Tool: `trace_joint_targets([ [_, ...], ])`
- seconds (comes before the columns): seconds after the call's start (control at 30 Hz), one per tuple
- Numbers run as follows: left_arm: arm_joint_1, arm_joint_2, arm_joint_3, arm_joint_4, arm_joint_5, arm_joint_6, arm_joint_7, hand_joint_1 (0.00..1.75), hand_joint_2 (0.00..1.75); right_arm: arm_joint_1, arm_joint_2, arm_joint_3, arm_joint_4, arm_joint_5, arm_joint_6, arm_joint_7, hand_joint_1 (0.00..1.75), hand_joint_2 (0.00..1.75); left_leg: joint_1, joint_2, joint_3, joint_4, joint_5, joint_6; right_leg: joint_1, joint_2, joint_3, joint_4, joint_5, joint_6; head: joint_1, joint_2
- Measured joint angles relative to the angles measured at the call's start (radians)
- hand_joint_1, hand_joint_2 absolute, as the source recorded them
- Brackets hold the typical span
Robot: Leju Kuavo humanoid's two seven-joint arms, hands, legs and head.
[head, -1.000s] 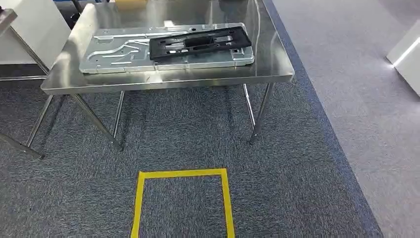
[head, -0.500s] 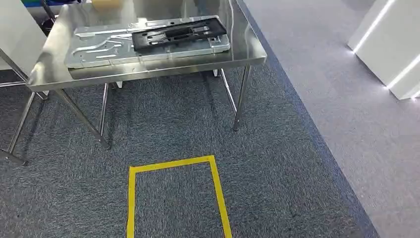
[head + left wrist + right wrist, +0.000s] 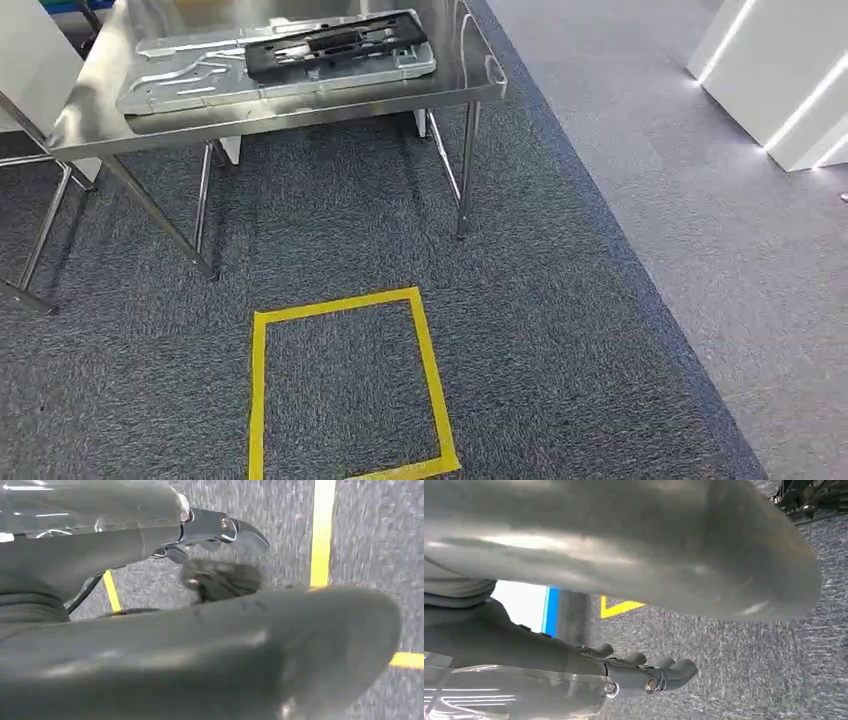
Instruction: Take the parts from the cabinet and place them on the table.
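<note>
On the steel table (image 3: 85,125) at the top left of the head view lies a flat silver metal panel (image 3: 185,85). A black plastic frame part (image 3: 335,45) rests on top of that panel. My left hand (image 3: 200,650) hangs over the carpet with its fingers (image 3: 220,527) stretched out and nothing in them. My right hand (image 3: 624,545) also hangs above the carpet, its fingers (image 3: 659,672) slightly bent and apart, holding nothing.
A yellow tape square (image 3: 258,390) marks the dark blue carpet in front of me. Lighter grey floor (image 3: 700,200) runs along the right. A white unit with lit edges (image 3: 780,80) stands at the far right. Another white unit (image 3: 30,60) is left of the table.
The whole picture has shifted: the table slid up and to the left and the white unit at the right came in, so the camera moved. The parts lie as before.
</note>
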Motion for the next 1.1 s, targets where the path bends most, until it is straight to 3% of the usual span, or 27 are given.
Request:
trace_joint_targets([
  [0.03,-0.001,0.001,0.0,0.0,0.0,0.001,-0.002,0.0,0.0,-0.001,0.0,0.0,0.0,0.0,0.0,0.0,0.0,0.0,-0.006,0.0,0.058,-0.054,0.061,0.008,0.002,0.0,-0.028,0.01,0.014,0.001,0.0,0.0],
  [0.07,-0.001,0.002,-0.001,0.0,-0.002,0.001,-0.003,0.0,0.0,-0.002,0.0,0.0,0.0,0.0,0.0,-0.002,0.0,0.0,-0.011,0.0,0.114,-0.122,0.079,0.016,0.001,0.001,-0.043,0.017,0.022,0.002,0.0,0.0],
  [0.13,-0.006,0.01,-0.002,0.0,-0.005,0.002,-0.005,0.0,0.0,-0.002,0.008,0.0,0.001,0.0,0.0,-0.01,0.0,0.0,-0.023,0.0,0.249,-0.307,0.019,0.031,0.004,0.001,-0.056,0.025,0.036,0.01,0.0,0.0],
  [0.17,-0.008,0.01,-0.003,0.0,-0.006,0.002,-0.006,0.0,0.0,-0.002,0.011,0.0,0.002,0.0,0.0,-0.014,0.0,0.0,-0.021,0.0,0.266,-0.351,0.004,0.03,0.004,-0.001,-0.057,0.025,0.045,0.015,0.0,0.0],
  [0.23,-0.007,0.011,-0.005,0.0,-0.007,0.002,-0.008,0.0,0.0,-0.003,0.011,0.0,0.003,0.0,0.0,-0.022,0.0,0.0,-0.028,-0.001,0.253,-0.348,0.016,0.034,-0.004,-0.005,-0.063,0.019,0.068,0.025,0.0,0.0],
  [0.27,-0.002,0.011,-0.007,0.0,-0.008,0.003,-0.008,0.0,0.0,-0.001,0.012,0.0,0.004,0.0,0.001,-0.029,0.0,0.0,-0.026,0.001,0.245,-0.363,0.04,0.041,0.001,-0.004,-0.065,0.012,0.084,0.036,0.0,0.0],
  [0.3,-0.004,0.012,-0.008,0.0,-0.009,0.003,-0.008,0.0,0.0,-0.001,0.013,0.0,0.005,0.0,0.002,-0.035,0.0,0.0,-0.02,0.009,0.235,-0.368,0.057,0.045,-0.006,0.001,-0.074,0.028,0.051,0.037,0.0,0.0],
  [0.33,-0.005,0.013,-0.008,0.0,-0.01,0.003,-0.01,0.0,0.0,-0.001,0.014,0.0,0.006,0.002,0.004,-0.039,0.0,0.0,-0.02,0.007,0.218,-0.368,0.069,0.053,-0.006,0.002,-0.088,0.063,-0.011,0.04,0.001,0.0],
  [0.37,-0.004,0.014,-0.008,0.0,-0.011,0.006,-0.011,0.0,0.0,-0.001,0.014,0.0,0.006,0.006,0.005,-0.048,0.0,0.0,-0.02,0.007,0.2,-0.367,0.084,0.055,-0.009,0.002,-0.103,0.127,-0.083,0.044,0.003,0.0],
  [0.4,-0.002,0.014,-0.009,0.0,-0.011,0.006,-0.015,0.0,0.0,-0.001,0.014,0.004,0.006,0.015,0.005,-0.065,0.0,0.0,-0.021,0.006,0.181,-0.367,0.092,0.053,-0.011,0.002,-0.118,0.199,-0.133,0.049,0.004,0.0],
  [0.43,0.0,0.014,-0.009,0.0,-0.011,0.006,-0.017,0.0,0.0,-0.001,0.014,0.008,0.007,0.019,0.005,-0.074,0.0,0.0,-0.021,0.007,0.163,-0.365,0.106,0.051,-0.012,0.002,-0.129,0.264,-0.146,0.054,0.003,0.0],
  [0.47,0.0,0.015,-0.009,0.0,-0.013,0.006,-0.016,0.0,0.0,-0.001,0.016,0.011,0.007,0.021,0.006,-0.08,0.0,0.0,-0.021,0.008,0.144,-0.364,0.118,0.049,-0.014,0.002,-0.131,0.309,-0.114,0.058,0.004,0.0],
  [0.5,0.0,0.015,-0.009,0.0,-0.015,0.006,-0.012,0.0,0.0,-0.001,0.018,0.011,0.007,0.021,0.01,-0.086,0.0,0.0,-0.02,0.01,0.126,-0.362,0.13,0.046,-0.018,0.002,-0.121,0.323,-0.059,0.061,0.004,0.0],
  [0.53,0.0,0.015,-0.011,0.0,-0.017,0.006,-0.009,0.0,0.0,-0.001,0.018,0.011,0.008,0.021,0.014,-0.088,0.0,0.0,-0.02,0.01,0.112,-0.359,0.139,0.043,-0.022,0.002,-0.101,0.31,-0.016,0.062,0.004,0.0],
  [0.57,0.0,0.015,-0.011,0.0,-0.018,0.006,-0.004,0.0,0.0,-0.003,0.019,0.013,0.008,0.021,0.015,-0.088,0.0,0.0,-0.02,0.01,0.092,-0.353,0.153,0.038,-0.025,0.002,-0.045,0.247,0.017,0.063,0.004,0.0],
  [0.6,0.0,0.015,-0.012,0.0,-0.018,0.008,-0.001,0.0,0.0,-0.005,0.02,0.014,0.008,0.021,0.015,-0.088,0.0,0.0,-0.02,0.01,0.081,-0.347,0.161,0.034,-0.027,0.001,0.008,0.179,0.003,0.061,0.004,0.0],
  [0.63,0.0,0.016,-0.014,0.0,-0.018,0.01,0.0,0.0,0.0,-0.009,0.022,0.014,0.008,0.02,0.014,-0.087,0.0,0.0,-0.024,0.01,0.071,-0.338,0.165,0.029,-0.024,0.002,0.098,0.074,-0.041,0.059,0.003,0.0],
  [0.67,0.002,0.017,-0.016,0.0,-0.02,0.012,0.0,0.0,0.0,-0.01,0.022,0.014,0.008,0.018,0.014,-0.087,0.0,0.0,-0.025,0.01,0.062,-0.323,0.169,0.024,-0.02,0.002,0.159,-0.04,-0.089,0.047,0.003,0.0],
  [0.77,-0.001,0.018,-0.018,0.0,-0.024,0.021,0.001,0.0,0.0,-0.009,0.025,0.014,0.009,0.013,0.017,-0.083,0.0,0.0,-0.019,0.011,0.048,-0.319,0.197,0.004,-0.014,0.003,0.139,-0.038,-0.083,0.019,0.002,0.0],
  [0.8,0.001,0.022,-0.018,0.0,-0.025,0.021,0.001,0.0,0.0,-0.009,0.027,0.014,0.01,0.012,0.017,-0.082,0.0,0.0,-0.016,0.006,0.04,-0.314,0.191,-0.003,-0.015,-0.001,0.135,-0.04,-0.074,0.008,0.003,0.0],
  [0.83,0.005,0.023,-0.018,0.0,-0.025,0.021,0.0,0.0,0.0,-0.007,0.028,0.014,0.011,0.011,0.018,-0.082,0.0,0.0,-0.011,0.001,0.029,-0.283,0.149,-0.006,-0.014,-0.003,0.129,-0.04,-0.067,-0.002,0.002,0.0],
  [0.9,0.009,0.023,-0.018,0.0,-0.027,0.021,-0.002,0.0,0.0,-0.007,0.029,0.014,0.011,0.011,0.018,-0.082,0.0,0.0,-0.009,0.0,-0.02,-0.144,0.045,-0.01,-0.009,-0.004,0.11,-0.039,-0.054,-0.011,0.002,0.0],
  [0.93,0.009,0.023,-0.019,0.0,-0.028,0.021,-0.004,0.0,0.0,-0.007,0.029,0.014,0.011,0.011,0.021,-0.083,0.0,0.0,-0.008,0.0,-0.043,-0.068,0.01,-0.011,-0.006,-0.005,0.099,-0.037,-0.047,-0.012,0.002,0.0],
  [0.97,0.008,0.023,-0.019,0.0,-0.029,0.02,-0.007,0.0,0.0,-0.006,0.029,0.014,0.011,0.011,0.024,-0.083,0.0,0.0,-0.007,0.0,-0.056,-0.013,0.0,-0.011,-0.003,-0.004,0.088,-0.033,-0.041,-0.012,0.002,0.0],
  [1.0,0.008,0.023,-0.02,0.0,-0.031,0.02,-0.012,0.0,0.0,-0.006,0.029,0.014,0.011,0.011,0.026,-0.084,0.0,0.0,-0.008,0.0,-0.045,-0.008,0.014,-0.009,-0.002,-0.004,0.078,-0.029,-0.037,-0.012,0.002,0.0],
  [1.03,0.009,0.024,-0.02,0.0,-0.033,0.02,-0.018,0.0,0.0,-0.005,0.031,0.014,0.011,0.011,0.026,-0.085,0.0,0.0,-0.008,0.0,-0.006,-0.054,0.045,-0.006,-0.001,-0.003,0.071,-0.025,-0.035,-0.011,0.002,0.0],
  [1.1,0.01,0.026,-0.021,0.0,-0.033,0.021,-0.023,0.0,0.0,-0.002,0.034,0.014,0.011,0.012,0.023,-0.085,0.0,0.0,-0.009,-0.001,0.109,-0.223,0.102,0.004,0.0,-0.002,0.065,-0.016,-0.035,-0.01,0.002,0.0],
])
